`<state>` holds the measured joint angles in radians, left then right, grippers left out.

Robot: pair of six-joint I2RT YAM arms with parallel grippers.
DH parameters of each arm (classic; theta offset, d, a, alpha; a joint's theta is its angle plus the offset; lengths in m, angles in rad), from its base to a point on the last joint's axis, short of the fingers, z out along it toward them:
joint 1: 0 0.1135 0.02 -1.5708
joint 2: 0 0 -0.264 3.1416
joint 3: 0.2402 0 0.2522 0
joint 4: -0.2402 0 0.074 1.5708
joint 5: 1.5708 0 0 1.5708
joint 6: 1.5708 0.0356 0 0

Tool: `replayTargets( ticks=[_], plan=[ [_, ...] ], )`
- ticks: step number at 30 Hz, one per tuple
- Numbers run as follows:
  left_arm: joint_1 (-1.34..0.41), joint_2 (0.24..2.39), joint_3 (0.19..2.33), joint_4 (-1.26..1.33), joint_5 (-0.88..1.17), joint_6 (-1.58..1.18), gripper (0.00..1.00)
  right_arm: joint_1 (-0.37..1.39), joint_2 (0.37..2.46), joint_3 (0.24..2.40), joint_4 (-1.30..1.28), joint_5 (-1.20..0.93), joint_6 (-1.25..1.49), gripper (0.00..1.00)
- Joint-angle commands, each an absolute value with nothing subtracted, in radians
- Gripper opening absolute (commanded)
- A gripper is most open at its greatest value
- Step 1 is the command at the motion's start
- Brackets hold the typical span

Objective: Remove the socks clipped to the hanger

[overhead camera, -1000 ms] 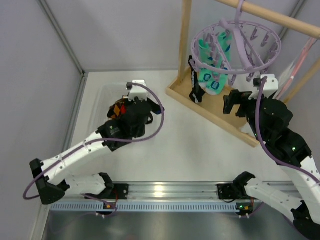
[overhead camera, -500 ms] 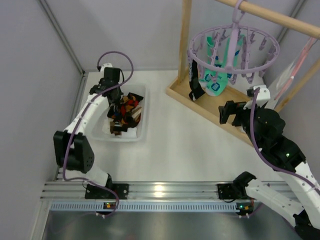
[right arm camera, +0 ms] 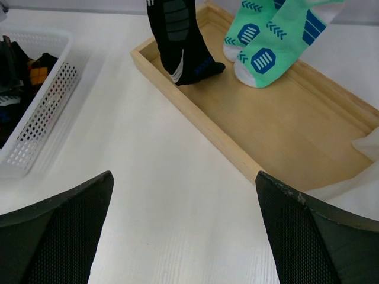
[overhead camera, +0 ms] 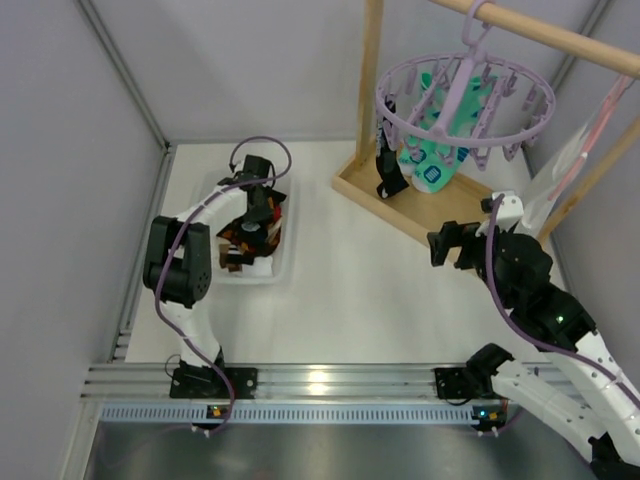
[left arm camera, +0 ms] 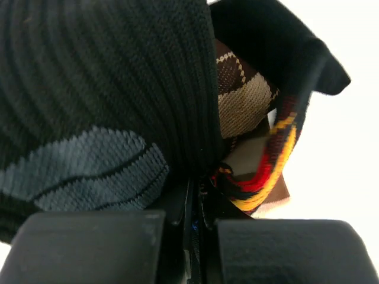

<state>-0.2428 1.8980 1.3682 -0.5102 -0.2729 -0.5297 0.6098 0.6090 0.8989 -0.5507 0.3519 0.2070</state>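
Note:
The lavender hanger (overhead camera: 465, 100) hangs from the wooden rail. Two mint-teal socks (overhead camera: 432, 165) and a black sock (overhead camera: 388, 172) are clipped to it; both show in the right wrist view, mint (right arm camera: 266, 44) and black (right arm camera: 177, 44). My right gripper (overhead camera: 445, 243) is open and empty, below and in front of them (right arm camera: 186, 236). My left gripper (overhead camera: 256, 215) is down in the white basket (overhead camera: 283, 262). It is shut on a black sock with grey pattern (left arm camera: 100, 106), next to an argyle sock (left arm camera: 260, 148).
The wooden rack's base tray (overhead camera: 420, 225) lies under the hanger, also in the right wrist view (right arm camera: 284, 130). Its upright post (overhead camera: 368, 90) stands at the tray's left. The basket holds several dark and argyle socks. A pale bag (overhead camera: 560, 160) hangs at the right.
My left gripper has moved from above the basket down into its middle among the socks. My right gripper has drawn back a little from the hanger, which has swung slightly.

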Motion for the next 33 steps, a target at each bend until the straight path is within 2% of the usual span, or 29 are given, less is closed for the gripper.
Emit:
replayTargets(
  ticks=[1,2,4,5,7,15,19,23,25,26,27,28,30,33],
  plan=[
    [-0.236,1.875,1.319,-0.523,-0.328,-0.598,0.0,0.6,0.555,0.894,-0.503,0.354,0.232,1.0],
    [-0.236,1.84,1.315,-0.523,-0.339,-0.603,0.0,0.6,0.54,0.891,-0.508,0.362,0.236,0.99],
    [-0.236,1.801,1.312,-0.522,-0.337,-0.609,0.13,0.6,0.532,0.885,-0.528,0.367,0.244,0.99],
    [-0.236,1.763,1.313,-0.523,-0.331,-0.607,0.36,0.6,0.525,0.882,-0.532,0.367,0.248,0.99],
    [-0.238,1.729,1.322,-0.525,-0.325,-0.598,0.56,0.6,0.514,0.876,-0.54,0.364,0.253,0.99],
    [-0.245,1.557,1.31,-0.522,-0.304,-0.568,0.93,0.6,0.476,0.903,-0.586,0.376,0.245,0.99],
    [-0.278,1.496,1.339,-0.518,-0.282,-0.526,0.98,0.6,0.459,0.905,-0.594,0.387,0.239,0.99],
    [-0.43,1.451,1.368,-0.457,-0.26,-0.467,0.98,0.6,0.428,0.887,-0.597,0.388,0.245,0.99],
    [-0.501,1.44,1.321,-0.273,-0.166,-0.396,0.98,0.6,0.408,0.876,-0.597,0.384,0.249,1.0],
    [-0.552,1.434,1.289,-0.165,0.033,-0.37,0.98,0.6,0.382,0.864,-0.592,0.377,0.25,1.0],
    [-0.57,1.436,1.208,-0.058,0.12,-0.33,0.98,0.6,0.37,0.859,-0.589,0.356,0.252,0.99],
    [-0.581,1.44,1.166,0.173,0.182,-0.319,0.98,0.6,0.356,0.856,-0.577,0.338,0.252,1.0],
    [-0.624,1.505,1.138,0.3,0.215,-0.293,0.98,0.6,0.316,0.856,-0.561,0.269,0.252,0.99],
    [-0.641,1.69,1.265,0.362,0.204,-0.296,0.98,0.6,0.279,0.865,-0.54,0.163,0.245,0.99]
  ],
)
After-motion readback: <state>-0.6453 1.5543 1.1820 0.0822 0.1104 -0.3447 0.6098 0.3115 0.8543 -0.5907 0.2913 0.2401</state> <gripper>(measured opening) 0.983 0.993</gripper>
